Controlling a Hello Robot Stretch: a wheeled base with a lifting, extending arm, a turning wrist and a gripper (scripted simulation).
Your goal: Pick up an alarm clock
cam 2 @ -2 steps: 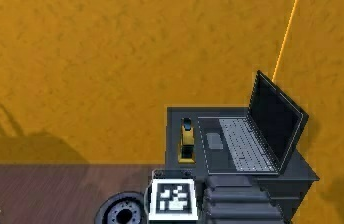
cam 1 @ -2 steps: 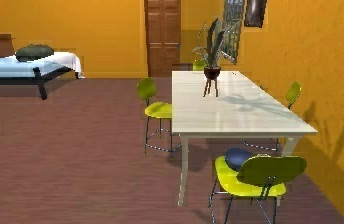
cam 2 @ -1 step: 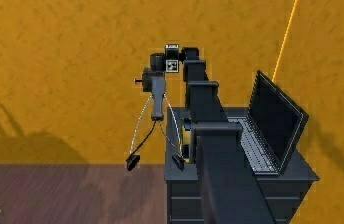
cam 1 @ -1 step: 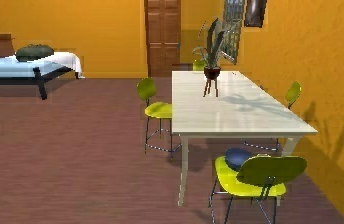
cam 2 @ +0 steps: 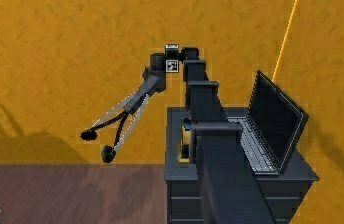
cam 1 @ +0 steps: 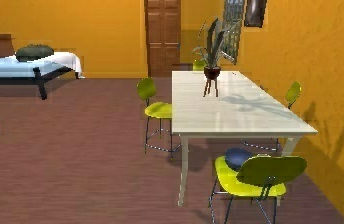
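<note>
In the arm side view the dark arm [cam 2: 212, 120] rises over a dark desk [cam 2: 280, 190]. The gripper [cam 2: 97, 143] reaches down to the left of the two white marker squares [cam 2: 170, 58]. Only orange wall lies behind its far end, so it holds nothing. A small yellow thing [cam 2: 187, 150] sits on the desk top against the arm; I cannot tell what it is. I can make out no alarm clock by shape.
An open dark laptop [cam 2: 275, 125] stands on the desk. In the forward view a white table [cam 1: 242, 115] carries a potted plant [cam 1: 212, 60], with yellow-green chairs [cam 1: 252, 178] around it. A bed [cam 1: 25, 65] stands far left, and a wooden door [cam 1: 163, 35] at the back.
</note>
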